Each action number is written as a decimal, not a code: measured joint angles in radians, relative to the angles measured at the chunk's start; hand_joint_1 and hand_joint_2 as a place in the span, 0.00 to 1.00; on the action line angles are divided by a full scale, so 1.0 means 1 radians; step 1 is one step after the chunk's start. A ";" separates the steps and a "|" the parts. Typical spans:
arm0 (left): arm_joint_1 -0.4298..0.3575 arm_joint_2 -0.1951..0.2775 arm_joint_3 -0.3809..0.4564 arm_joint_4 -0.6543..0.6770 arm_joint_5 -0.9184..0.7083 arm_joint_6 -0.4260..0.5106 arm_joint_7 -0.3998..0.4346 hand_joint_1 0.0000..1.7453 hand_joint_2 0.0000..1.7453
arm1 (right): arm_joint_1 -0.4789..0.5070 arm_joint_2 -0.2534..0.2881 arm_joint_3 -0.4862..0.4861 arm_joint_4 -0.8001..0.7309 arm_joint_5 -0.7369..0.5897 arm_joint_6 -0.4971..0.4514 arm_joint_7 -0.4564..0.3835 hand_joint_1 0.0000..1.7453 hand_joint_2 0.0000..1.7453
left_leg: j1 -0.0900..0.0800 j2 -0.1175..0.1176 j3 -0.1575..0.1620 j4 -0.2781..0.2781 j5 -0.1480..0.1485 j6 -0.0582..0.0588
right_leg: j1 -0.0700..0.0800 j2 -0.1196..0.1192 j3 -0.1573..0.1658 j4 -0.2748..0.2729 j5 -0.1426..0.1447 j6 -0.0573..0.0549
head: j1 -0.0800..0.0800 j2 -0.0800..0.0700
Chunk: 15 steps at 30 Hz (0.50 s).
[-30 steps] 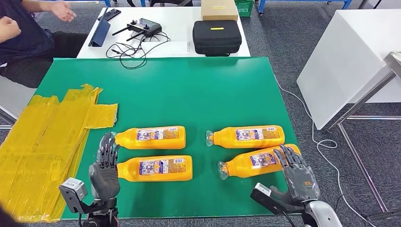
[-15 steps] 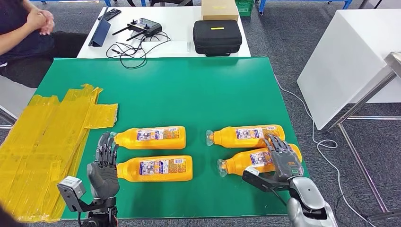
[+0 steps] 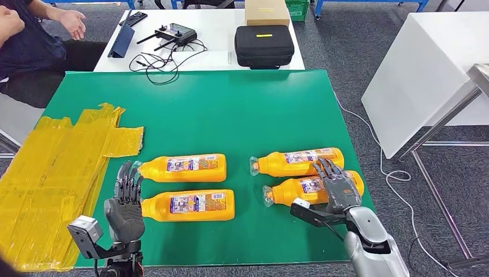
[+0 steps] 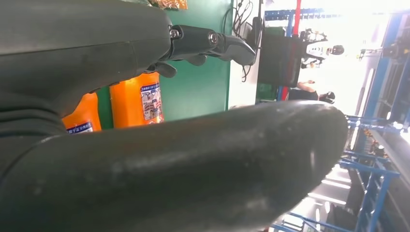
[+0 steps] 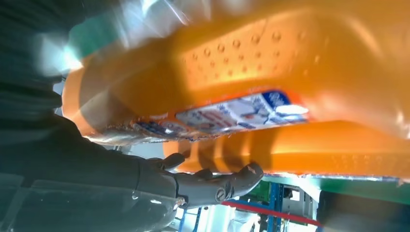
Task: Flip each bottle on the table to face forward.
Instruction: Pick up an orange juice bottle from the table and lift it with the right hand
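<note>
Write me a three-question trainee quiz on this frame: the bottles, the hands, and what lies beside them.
1. True or false: the right hand rests on the near right bottle.
2. How many bottles lie on the green table? A) three B) four C) five
3. Fill in: the yellow ___ lies at the table's left side.

Key:
1. True. Its fingers lie over that bottle, just in front of the far right bottle.
2. B. The other two are the far left bottle and the near left bottle, beside the left hand, which holds nothing.
3. Sheeting.
</note>
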 joint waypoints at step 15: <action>-0.037 0.013 -0.043 0.043 0.052 0.018 0.022 0.00 0.00 | 0.116 -0.011 -0.052 -0.164 0.084 0.252 0.118 0.00 1.00 | 0.000 -0.002 0.013 0.000 -0.002 0.002 | 0.001 -0.001 0.012 -0.002 0.000 0.000 | 0.000 0.000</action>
